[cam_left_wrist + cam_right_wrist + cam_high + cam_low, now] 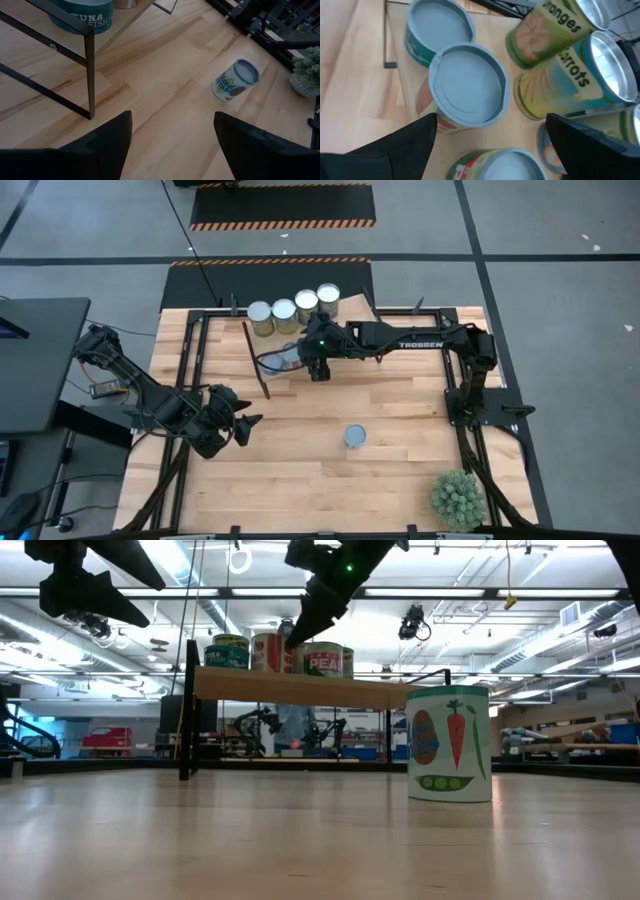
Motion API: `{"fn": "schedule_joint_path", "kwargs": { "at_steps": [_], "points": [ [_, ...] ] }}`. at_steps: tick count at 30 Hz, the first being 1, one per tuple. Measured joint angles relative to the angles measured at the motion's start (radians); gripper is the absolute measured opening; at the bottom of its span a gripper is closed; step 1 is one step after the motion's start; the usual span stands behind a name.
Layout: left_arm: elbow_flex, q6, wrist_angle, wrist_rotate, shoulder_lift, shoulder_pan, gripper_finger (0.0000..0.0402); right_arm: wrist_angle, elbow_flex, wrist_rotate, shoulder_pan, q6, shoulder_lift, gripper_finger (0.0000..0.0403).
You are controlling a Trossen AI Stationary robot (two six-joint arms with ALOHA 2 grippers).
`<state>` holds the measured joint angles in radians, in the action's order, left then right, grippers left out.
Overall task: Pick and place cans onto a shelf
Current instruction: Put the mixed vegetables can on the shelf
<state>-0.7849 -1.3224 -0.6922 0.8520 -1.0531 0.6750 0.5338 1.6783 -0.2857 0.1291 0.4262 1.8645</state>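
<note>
The shelf point(300, 690), a light-wood plank on a black frame, stands at the table's far middle. Several tall cans point(284, 312) stand in a row along its far side. Short cans with blue-grey tops point(467, 85) stand on its near side. My right gripper point(318, 370) hovers open just above the short cans point(490, 125), one finger on either side of a green-labelled one point(500, 165). One can point(355, 437), with a carrot and peas on its label, stands upright on the tabletop. My left gripper point(250, 423) is open and empty, raised over the table's left part, pointing toward that can point(235, 80).
A green spiky plant point(458, 498) stands at the near right corner. The shelf's black leg point(90, 75) stands ahead of my left gripper, and a tuna can point(85, 15) sits on the plank above it. Bare tabletop lies around the lone can.
</note>
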Motion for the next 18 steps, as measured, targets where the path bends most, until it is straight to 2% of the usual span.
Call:
{"fn": "schedule_joint_path", "kwargs": {
  "at_steps": [6, 12, 18],
  "points": [
    [0.000, 0.000, 0.000, -0.003, 0.000, 0.000, 0.0286, -0.009, -0.001, -0.005, -0.005, -0.004, 0.000, 0.0374],
    [0.000, -0.022, 0.001, -0.062, 0.000, 0.000, 0.0286, 0.047, 0.060, -0.059, -0.048, -0.031, 0.000, 0.0374],
    [0.000, -0.027, 0.002, -0.091, 0.000, 0.003, 0.0286, 0.239, 0.155, -0.020, -0.057, -0.164, -0.001, 0.0374]
  ]
}}
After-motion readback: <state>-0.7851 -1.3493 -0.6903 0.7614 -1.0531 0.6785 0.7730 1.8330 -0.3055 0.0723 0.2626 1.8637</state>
